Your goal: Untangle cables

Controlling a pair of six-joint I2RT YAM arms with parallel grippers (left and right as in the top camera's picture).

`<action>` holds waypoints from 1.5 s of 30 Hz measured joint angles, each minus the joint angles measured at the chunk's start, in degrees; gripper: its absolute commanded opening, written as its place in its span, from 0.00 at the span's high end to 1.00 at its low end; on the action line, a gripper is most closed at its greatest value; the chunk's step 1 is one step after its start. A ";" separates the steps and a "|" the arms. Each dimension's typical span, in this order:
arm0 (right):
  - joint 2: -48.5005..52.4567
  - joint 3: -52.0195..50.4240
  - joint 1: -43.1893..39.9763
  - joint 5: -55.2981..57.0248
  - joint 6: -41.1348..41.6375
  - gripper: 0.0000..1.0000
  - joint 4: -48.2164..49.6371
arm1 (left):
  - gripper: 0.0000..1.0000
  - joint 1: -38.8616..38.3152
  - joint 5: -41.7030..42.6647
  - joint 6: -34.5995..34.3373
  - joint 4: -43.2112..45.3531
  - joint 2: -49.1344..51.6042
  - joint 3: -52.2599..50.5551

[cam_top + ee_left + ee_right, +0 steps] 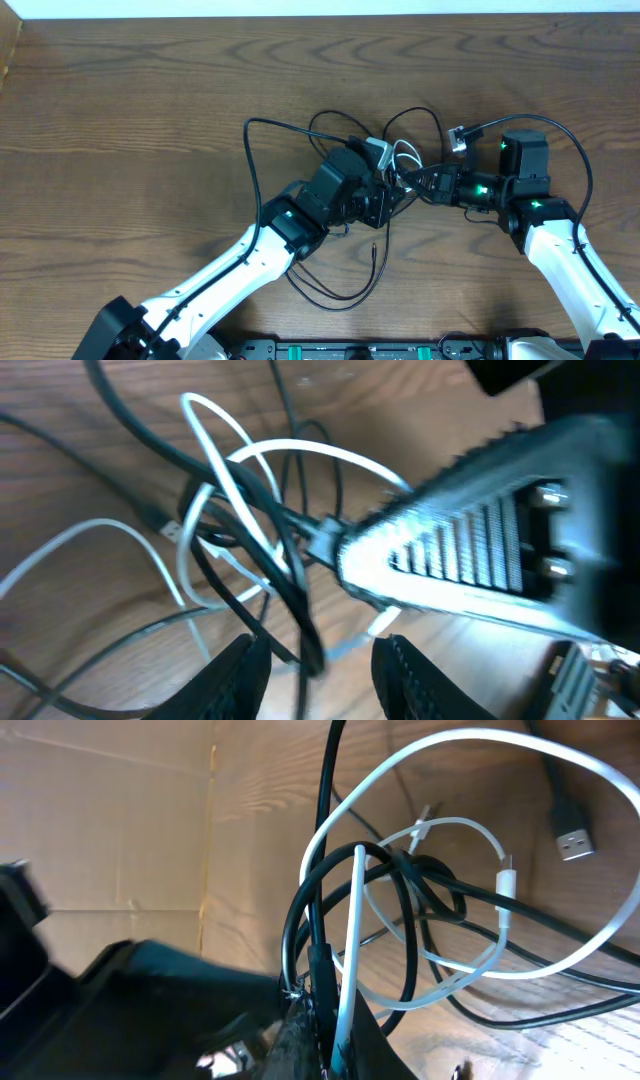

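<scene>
Nearest the arm bases, a slack loop of black cord (340, 305) lies on the wooden table (120, 120). At mid-table the left gripper (320, 660) stands partly open, with a black strand hanging unclamped between its fingers. It faces the right gripper (325, 1035), which is pinched shut on the cables (405, 160) — a knot of black strands and white cord (350, 950) — with a USB plug (458, 138) just beyond.

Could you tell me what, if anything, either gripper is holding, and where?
The right gripper pinches the cables, a white and a black strand, near the knot; the left gripper is open, holding nothing.
</scene>
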 measured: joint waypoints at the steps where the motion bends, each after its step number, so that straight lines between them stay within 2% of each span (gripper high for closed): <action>1: 0.00 0.00 0.00 -0.35 0.00 0.98 0.00 | 0.63 0.00 -0.70 -0.04 0.02 0.15 0.00; 6: 0.00 0.00 0.00 -2.97 -0.02 0.98 0.00 | 0.67 0.00 -3.76 -0.02 0.07 0.24 0.00; 9: 0.00 0.00 0.00 -4.46 -0.02 0.98 -0.02 | 0.81 0.00 -4.61 0.04 0.33 0.24 0.00; 10: 0.00 0.00 0.00 -4.87 -0.02 0.98 -0.02 | 0.92 0.00 -4.90 0.02 0.44 0.24 0.00; 18: 0.00 0.00 0.00 -5.40 -0.61 0.98 -0.13 | 0.92 0.09 -8.90 0.02 -0.35 0.24 0.00; 23: -0.02 0.00 0.02 -1.31 -1.86 0.99 -3.54 | 0.93 2.21 -11.67 0.02 -1.86 0.22 0.00; 31: -0.02 0.09 0.04 13.51 -2.93 0.98 -14.16 | 0.92 6.36 -12.28 0.02 -2.78 -3.87 0.00; 41: -0.02 0.15 -0.81 38.73 -3.15 0.99 -27.56 | 0.92 9.81 -11.82 0.02 -3.32 -7.30 0.00; 43: -0.02 0.15 -1.66 41.99 -3.10 0.93 -29.05 | 0.92 10.38 -11.45 0.02 -3.32 -7.45 0.00; 45: -0.02 0.15 -2.73 44.52 -2.82 0.80 -29.53 | 0.92 10.75 -11.19 0.02 -3.32 -7.48 0.00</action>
